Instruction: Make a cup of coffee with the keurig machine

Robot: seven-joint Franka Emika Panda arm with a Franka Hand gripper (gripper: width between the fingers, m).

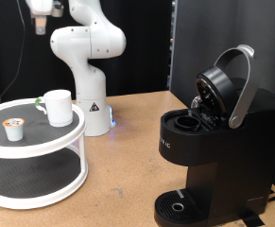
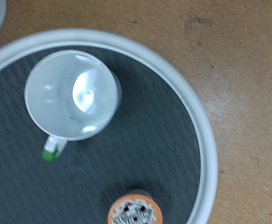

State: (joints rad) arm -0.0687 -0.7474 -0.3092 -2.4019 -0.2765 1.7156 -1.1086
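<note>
On the wooden table (image 1: 128,161), the coffee maker (image 1: 213,142) stood at the exterior view's right with its lid raised. At the left, a round two-tier stand (image 1: 33,156) carried the cup (image 1: 58,107) and a small pod (image 1: 15,128) nearby. High above them hung the gripper (image 1: 42,21); whether its fingers were apart, I could not tell.

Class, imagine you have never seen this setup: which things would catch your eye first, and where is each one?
The keurig machine, big and black, stands at the exterior view's right with its hinged top raised. At the left a round two-tier stand carries the cup and a small orange-lidded pod on its dark upper shelf. The claw hangs high above that stand, and the wrist view looks straight down into the cup.
</note>
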